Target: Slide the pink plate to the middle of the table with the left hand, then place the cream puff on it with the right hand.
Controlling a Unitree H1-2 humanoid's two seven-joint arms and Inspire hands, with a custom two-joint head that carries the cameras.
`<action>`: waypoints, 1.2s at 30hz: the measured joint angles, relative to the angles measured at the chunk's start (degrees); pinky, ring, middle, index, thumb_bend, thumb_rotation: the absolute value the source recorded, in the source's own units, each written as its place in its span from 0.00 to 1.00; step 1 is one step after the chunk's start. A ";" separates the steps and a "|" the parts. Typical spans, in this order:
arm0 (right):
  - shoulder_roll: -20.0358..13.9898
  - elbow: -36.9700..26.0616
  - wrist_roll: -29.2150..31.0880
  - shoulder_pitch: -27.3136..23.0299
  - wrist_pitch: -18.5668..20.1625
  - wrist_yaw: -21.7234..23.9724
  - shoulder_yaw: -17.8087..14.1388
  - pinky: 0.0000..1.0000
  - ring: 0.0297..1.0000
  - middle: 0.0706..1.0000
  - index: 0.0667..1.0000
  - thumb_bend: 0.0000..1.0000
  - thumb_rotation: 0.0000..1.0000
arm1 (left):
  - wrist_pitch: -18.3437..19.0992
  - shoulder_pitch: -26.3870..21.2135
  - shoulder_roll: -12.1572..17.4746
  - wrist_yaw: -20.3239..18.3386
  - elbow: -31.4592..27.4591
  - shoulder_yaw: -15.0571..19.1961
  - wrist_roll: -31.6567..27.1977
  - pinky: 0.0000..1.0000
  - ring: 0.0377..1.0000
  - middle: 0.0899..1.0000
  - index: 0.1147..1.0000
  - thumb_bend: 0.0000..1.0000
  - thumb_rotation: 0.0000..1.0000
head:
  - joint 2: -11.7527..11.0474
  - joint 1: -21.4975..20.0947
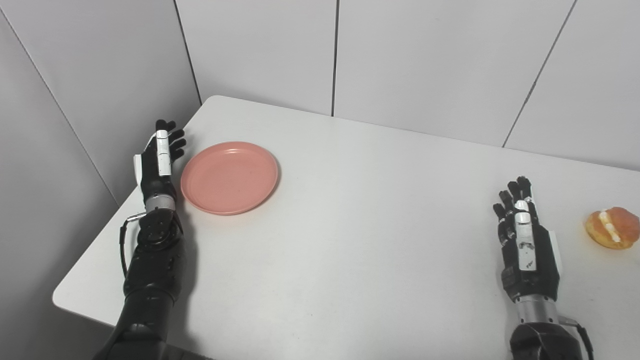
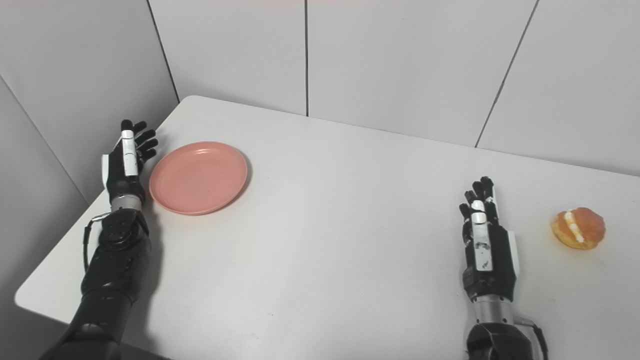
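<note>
Left hand stands edge-on at the left of the frame, just beside the left rim of the pink plate, with its fingers spread and stretched toward the far wall; it holds nothing. Whether its palm side actually touches the rim cannot be told, since the two meet in a narrow dark line of shadow. Its forearm runs down to the lower left corner, lying along the near-left edge of the white tabletop.

The plate lies flat in the left part of the tabletop, well short of the middle, and nothing sits on it. It is round, shallow and salmon pink, with a low raised rim.

Right hand is at the lower right of the frame, also open and holding nothing, fingers extended and pointing away toward the wall, its thumb side turned up to the cameras. It appears to sit low over the tabletop; contact cannot be judged.

At the far right edge lies the cream puff, a golden-brown bun split by a stripe of white cream. It rests on the bare tabletop, near the right hand but clearly apart from it, and well apart from the plate on the opposite side.

Grey wall panels with dark seams close the scene behind and to the left.
</note>
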 measured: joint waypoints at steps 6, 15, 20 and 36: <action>0.25 0.27 1.43 -0.31 0.00 0.34 -0.42 1.00 1.00 1.00 1.00 0.64 0.77 | 4.02 0.36 -1.12 -1.47 -3.67 -3.11 -0.03 0.77 0.77 0.75 0.74 0.74 1.00 | -0.09 0.17; 0.22 0.77 -0.03 -0.61 -0.01 0.23 -0.18 1.00 1.00 1.00 0.99 0.67 0.77 | 6.57 1.17 -3.21 -4.22 -7.09 -4.52 -1.11 0.77 0.78 0.75 0.73 0.74 1.00 | 0.26 -0.09; 0.23 0.74 -0.08 -0.60 -0.01 0.22 -0.23 1.00 1.00 1.00 0.99 0.65 0.78 | 7.77 1.18 -4.09 -4.44 -8.34 -5.00 -1.32 0.78 0.79 0.76 0.74 0.77 1.00 | 0.26 -0.62; 0.43 0.57 -1.51 -0.60 -0.04 -0.83 -0.14 1.00 0.98 0.99 0.97 0.62 0.81 | 12.46 1.93 -9.53 -6.14 -14.47 -6.92 -2.55 0.79 0.78 0.76 0.74 0.71 1.00 | 0.88 -3.60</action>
